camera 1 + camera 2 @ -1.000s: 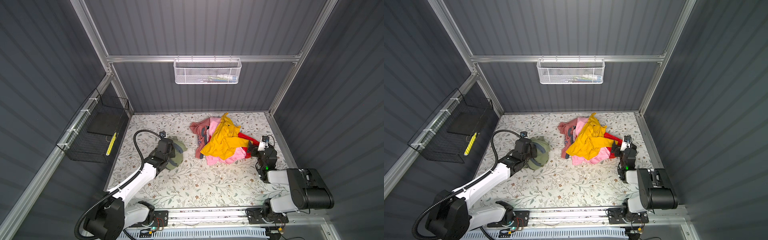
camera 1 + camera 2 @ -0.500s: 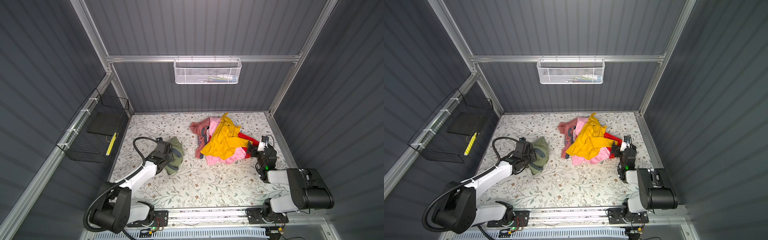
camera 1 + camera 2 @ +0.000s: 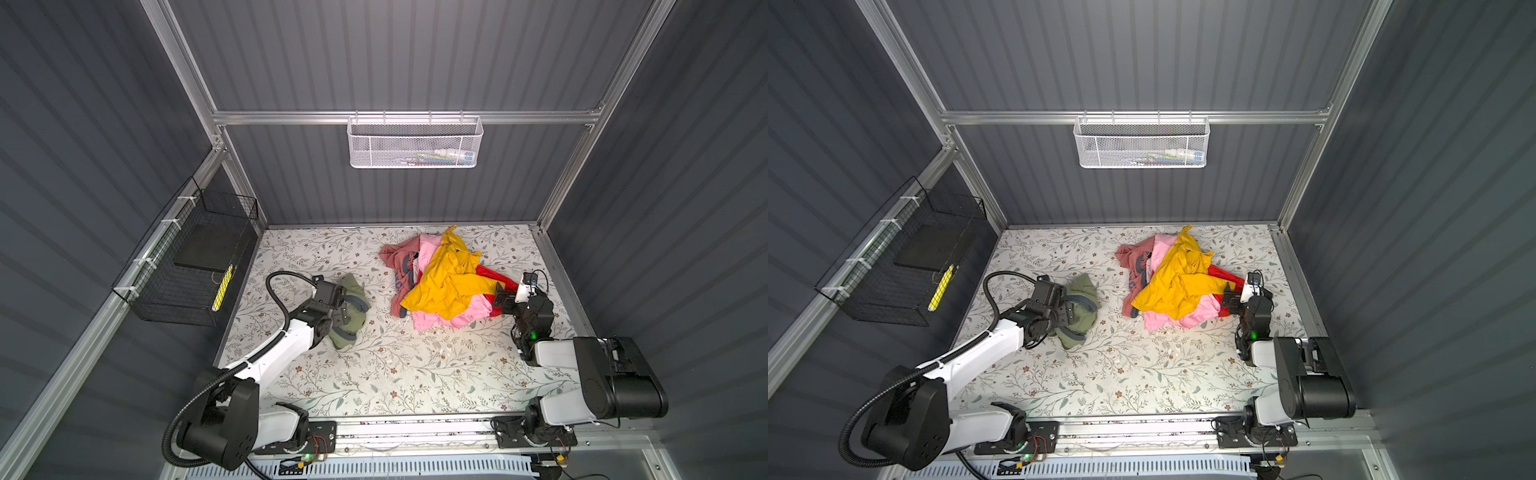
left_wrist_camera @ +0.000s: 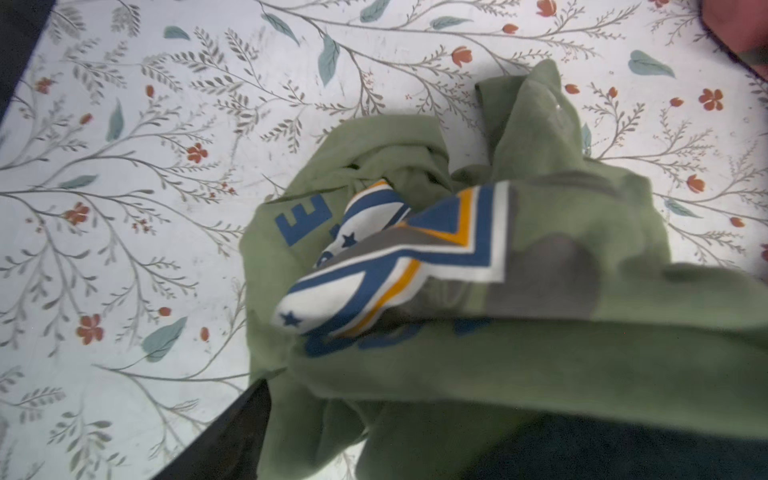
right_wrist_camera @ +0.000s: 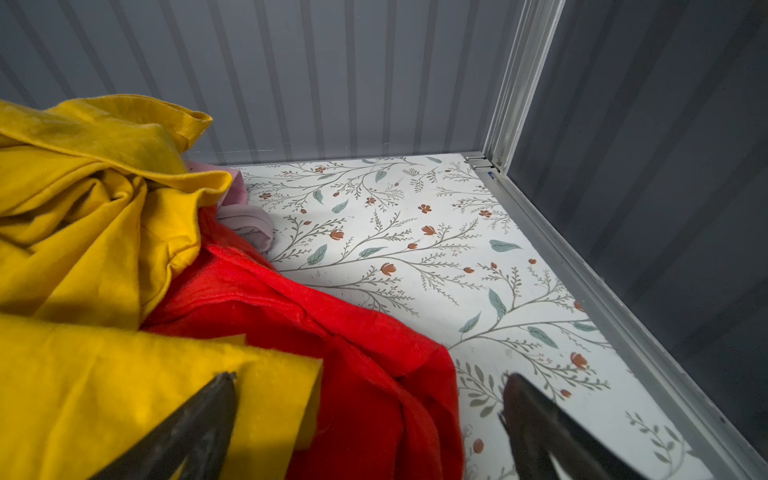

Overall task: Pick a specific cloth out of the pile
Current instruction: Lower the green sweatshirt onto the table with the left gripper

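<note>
Olive-green cloth [image 3: 356, 322] lies crumpled on the left of the floral table [image 3: 395, 374], its long axis running front to back, well apart from the one pile [image 3: 449, 282] of four garments. We see the left fingers [image 4: 245, 419] spread under it (one hidden) and the right fingers [image 5: 195, 424] spread at the pile's edge. Grey ribbed walls [image 3: 374, 62] carry a white mesh basket [image 3: 415, 145] and a black wire basket [image 3: 195, 266].

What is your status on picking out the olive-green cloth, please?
Left gripper open, on the cloth. Right gripper open at the pile. Cloth on table, apart from pile. Nothing blocking.
</note>
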### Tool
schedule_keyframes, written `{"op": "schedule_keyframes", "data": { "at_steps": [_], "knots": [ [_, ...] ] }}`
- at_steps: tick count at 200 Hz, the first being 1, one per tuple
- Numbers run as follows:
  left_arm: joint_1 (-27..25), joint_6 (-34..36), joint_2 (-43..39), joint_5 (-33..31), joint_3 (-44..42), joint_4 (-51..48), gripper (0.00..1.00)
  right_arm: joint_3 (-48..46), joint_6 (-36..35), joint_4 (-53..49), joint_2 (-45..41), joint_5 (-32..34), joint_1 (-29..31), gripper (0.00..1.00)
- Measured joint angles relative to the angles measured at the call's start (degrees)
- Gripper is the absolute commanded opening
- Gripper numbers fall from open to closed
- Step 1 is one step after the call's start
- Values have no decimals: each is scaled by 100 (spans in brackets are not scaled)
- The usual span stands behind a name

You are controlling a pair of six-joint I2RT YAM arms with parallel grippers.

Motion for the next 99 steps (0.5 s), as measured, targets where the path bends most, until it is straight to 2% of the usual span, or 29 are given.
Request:
{"op": "schedule_keyframes", "data": {
  "at_steps": [31,45,99],
  "knots": [
    [-398,9,-442,-476,179,-306,95,2,0,0,0,0,0,99],
    [-527,83,-544,-597,249,-361,100,2,0,-2,0,0,0,99],
    [-597,629,-522,-638,492,-114,100,2,0,-2,0,0,-2,99]
  ]
}}
